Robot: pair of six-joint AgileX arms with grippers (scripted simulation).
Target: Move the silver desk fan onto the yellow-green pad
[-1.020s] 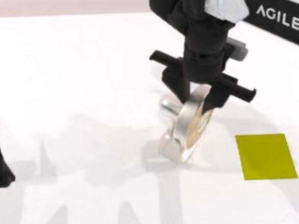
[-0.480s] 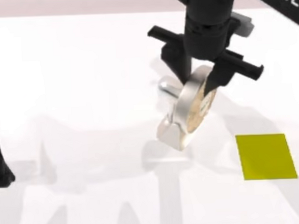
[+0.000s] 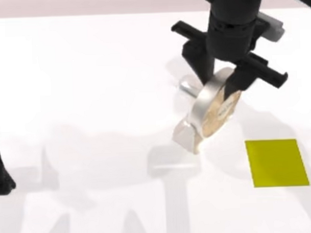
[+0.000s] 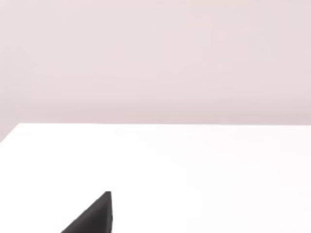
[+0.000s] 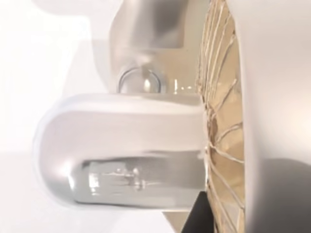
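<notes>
Firmly clamped on the silver desk fan (image 3: 212, 108): right hand (image 3: 220, 83).

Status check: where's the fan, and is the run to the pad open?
Right gripper shut on silver desk fan, fan off the table. Yellow-green pad lies toward the table's right, bare, nothing between. Left arm parked at left edge.

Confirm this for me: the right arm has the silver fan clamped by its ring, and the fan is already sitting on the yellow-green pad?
Not quite. The right gripper does clamp the silver fan by its ring, but the top view shows the fan left of the yellow-green pad, not on it. The left arm is parked at the table's left edge.
</notes>
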